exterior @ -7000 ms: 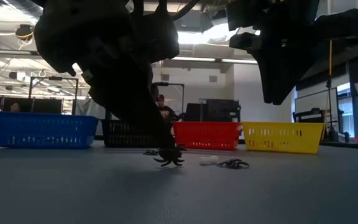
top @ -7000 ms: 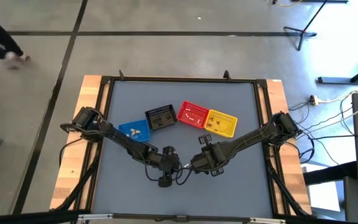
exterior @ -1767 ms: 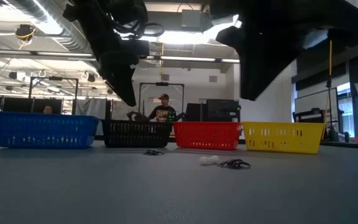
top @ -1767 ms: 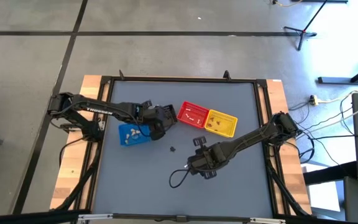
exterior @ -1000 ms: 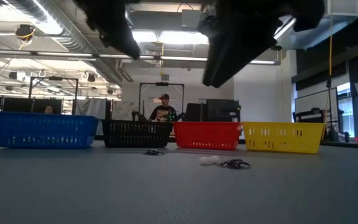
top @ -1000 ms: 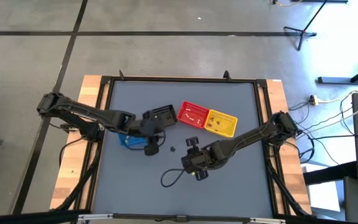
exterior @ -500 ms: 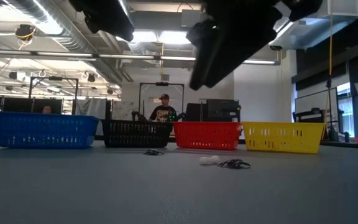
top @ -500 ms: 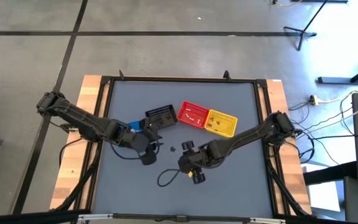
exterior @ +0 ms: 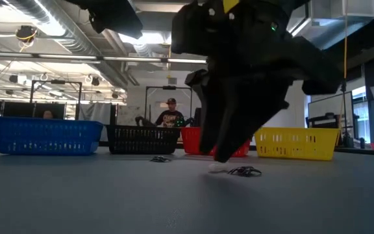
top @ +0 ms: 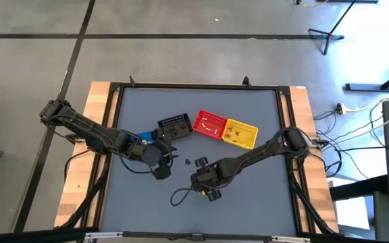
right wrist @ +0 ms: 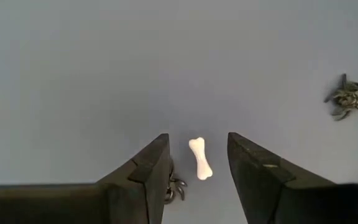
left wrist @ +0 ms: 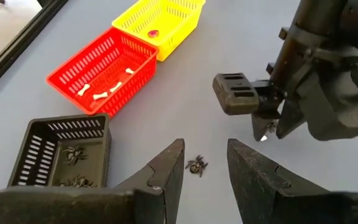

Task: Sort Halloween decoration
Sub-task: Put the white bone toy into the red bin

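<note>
The right gripper [right wrist: 197, 177] hangs low over the middle of the table [top: 248, 202], fingers spread, with a small white bone [right wrist: 199, 158] lying on the surface between them and what looks like a dark spider [right wrist: 175, 188] partly hidden beside one finger. The left gripper [left wrist: 202, 171] is open and empty, near another spider [left wrist: 196, 165] lying in front of the black basket [left wrist: 36, 149].
</note>
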`<control>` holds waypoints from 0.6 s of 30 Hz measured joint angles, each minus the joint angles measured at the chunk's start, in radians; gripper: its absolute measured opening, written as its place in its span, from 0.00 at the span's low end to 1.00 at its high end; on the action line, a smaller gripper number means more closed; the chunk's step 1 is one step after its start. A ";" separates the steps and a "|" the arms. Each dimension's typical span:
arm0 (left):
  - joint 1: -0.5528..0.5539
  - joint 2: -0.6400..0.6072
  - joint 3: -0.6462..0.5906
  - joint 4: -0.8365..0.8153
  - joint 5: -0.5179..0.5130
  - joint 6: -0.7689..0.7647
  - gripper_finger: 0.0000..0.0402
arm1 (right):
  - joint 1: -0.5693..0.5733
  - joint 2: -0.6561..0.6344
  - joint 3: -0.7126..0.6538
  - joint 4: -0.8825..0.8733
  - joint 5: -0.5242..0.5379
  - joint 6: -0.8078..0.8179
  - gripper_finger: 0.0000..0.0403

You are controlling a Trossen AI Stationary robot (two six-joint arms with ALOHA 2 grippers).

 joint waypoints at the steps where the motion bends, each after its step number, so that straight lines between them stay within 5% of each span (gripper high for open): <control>1: 0.000 0.000 0.000 0.000 0.000 0.000 0.29 | 0.000 0.004 0.000 0.000 0.000 -0.004 0.39; 18: 0.000 0.000 -0.001 0.008 0.002 0.000 0.29 | -0.041 0.037 0.002 0.012 -0.078 -0.004 0.39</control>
